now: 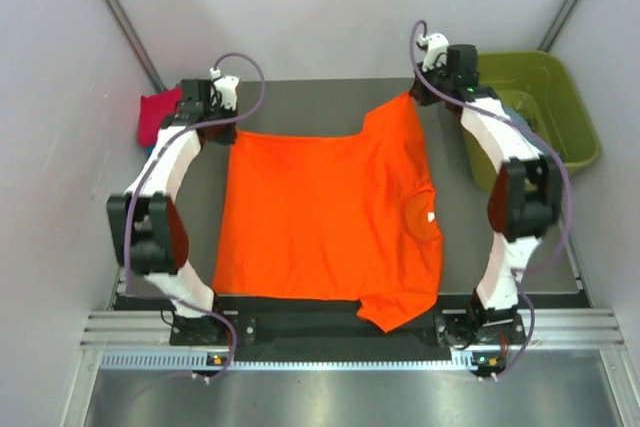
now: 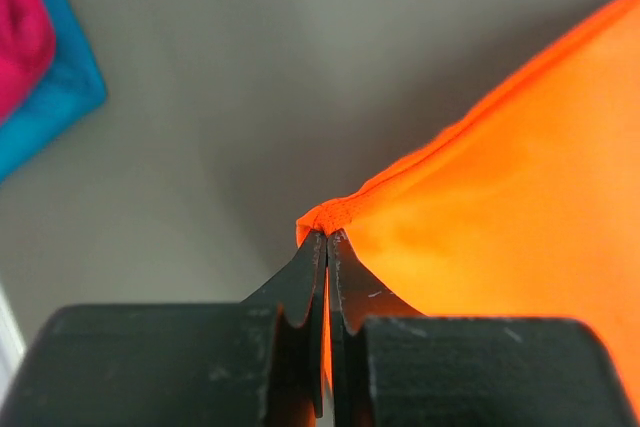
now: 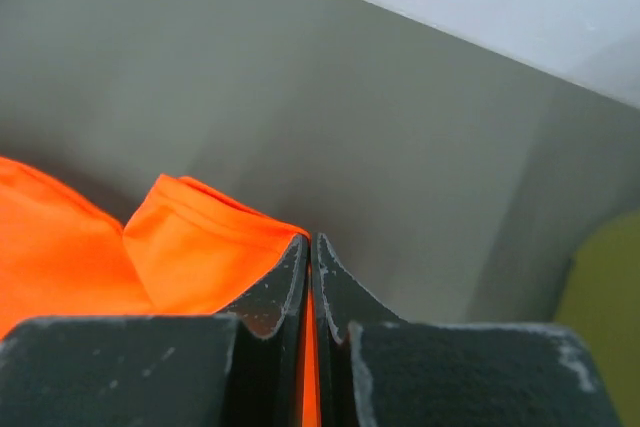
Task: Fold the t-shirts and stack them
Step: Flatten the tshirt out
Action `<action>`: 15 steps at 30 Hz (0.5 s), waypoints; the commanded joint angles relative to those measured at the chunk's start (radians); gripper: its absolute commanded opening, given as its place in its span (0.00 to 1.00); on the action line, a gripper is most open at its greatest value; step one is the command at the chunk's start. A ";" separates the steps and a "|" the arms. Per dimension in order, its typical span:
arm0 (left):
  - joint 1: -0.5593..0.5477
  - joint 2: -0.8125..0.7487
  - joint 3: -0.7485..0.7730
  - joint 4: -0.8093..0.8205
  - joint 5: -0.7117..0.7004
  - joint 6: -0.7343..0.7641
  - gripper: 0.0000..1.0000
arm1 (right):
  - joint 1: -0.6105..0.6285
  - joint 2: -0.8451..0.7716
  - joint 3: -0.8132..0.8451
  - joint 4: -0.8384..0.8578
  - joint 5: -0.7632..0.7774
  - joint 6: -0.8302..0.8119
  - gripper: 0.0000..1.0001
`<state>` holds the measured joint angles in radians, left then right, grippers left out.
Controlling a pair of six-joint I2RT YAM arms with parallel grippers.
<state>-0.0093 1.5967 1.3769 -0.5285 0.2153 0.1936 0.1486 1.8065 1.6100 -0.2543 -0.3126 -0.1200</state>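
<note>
Two shirts sit piled far left, crimson-pink t-shirt (image 1: 157, 117) over blue t-shirt (image 2: 60, 97), likely already folded. Left gripper (image 2: 328, 235) is clamped on the far-left hem corner of the orange t-shirt (image 1: 320, 217), which is held up between both grippers with no fold made yet. Right gripper (image 3: 309, 239) is pinched on its far sleeve tip. Olive tub (image 1: 575, 117) far right, contents unclear. White neck tag (image 1: 430, 217) shows no legible writing.

dark grey table (image 1: 330, 92): orange t-shirt (image 1: 320, 212) held spread out above it; blue t-shirt (image 2: 60, 102) under crimson-pink t-shirt (image 1: 155, 117), far-left corner.
</note>
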 commanded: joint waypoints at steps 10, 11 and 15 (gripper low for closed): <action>0.002 0.563 0.583 0.101 -0.085 0.017 0.00 | 0.009 0.689 0.801 0.056 0.151 -0.030 0.00; 0.002 0.616 0.620 0.094 -0.093 0.012 0.00 | 0.008 0.703 0.820 0.076 0.165 -0.033 0.00; 0.002 0.715 0.764 0.110 -0.103 -0.002 0.00 | 0.011 0.749 0.834 0.151 0.237 -0.033 0.00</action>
<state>-0.0093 2.2826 2.0411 -0.4717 0.1337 0.2039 0.1497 2.5469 2.3753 -0.2203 -0.1493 -0.1394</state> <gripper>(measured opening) 0.012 0.006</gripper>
